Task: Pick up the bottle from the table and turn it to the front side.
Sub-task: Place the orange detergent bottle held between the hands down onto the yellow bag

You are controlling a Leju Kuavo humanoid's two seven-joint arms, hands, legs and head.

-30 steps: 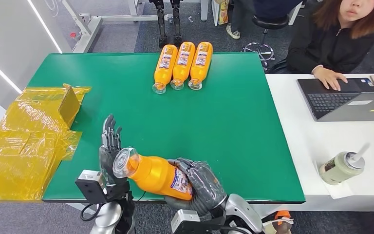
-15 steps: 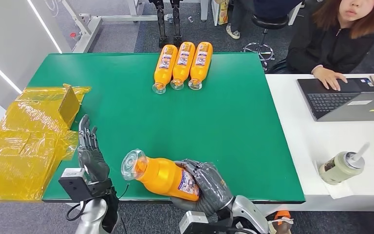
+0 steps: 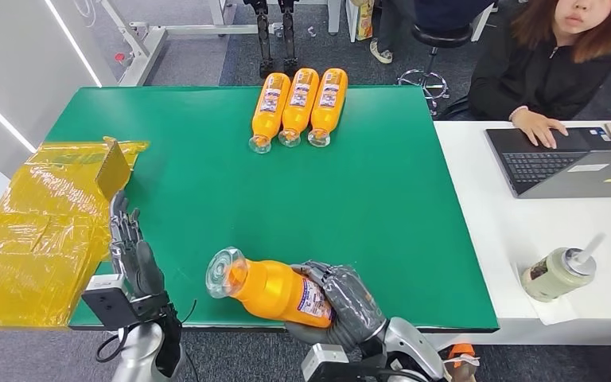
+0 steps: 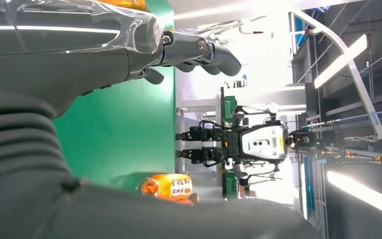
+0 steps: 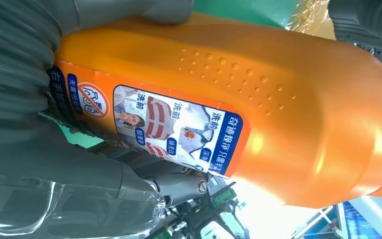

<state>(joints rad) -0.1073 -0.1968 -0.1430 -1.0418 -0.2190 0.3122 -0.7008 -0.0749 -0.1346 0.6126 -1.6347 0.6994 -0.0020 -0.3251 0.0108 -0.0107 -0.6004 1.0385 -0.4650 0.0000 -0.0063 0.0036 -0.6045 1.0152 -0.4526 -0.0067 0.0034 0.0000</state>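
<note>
Change: the left robot hand (image 3: pixel 131 255) is drawing away to the left, fingers apart and holding nothing, leaving the bottle (image 3: pixel 274 290) to the right robot hand (image 3: pixel 342 306).
Bottle: held sideways above the near edge, clamped in the right robot hand, label showing.
Meaning: the handover is probably ending; turning is likely under way.
Surface: green surface (image 3: pixel 382 199) carrying three bottles (image 3: pixel 298 107) at the far side.
Room: person (image 3: pixel 557 64) sitting far right at a laptop (image 3: pixel 573 163).
</note>
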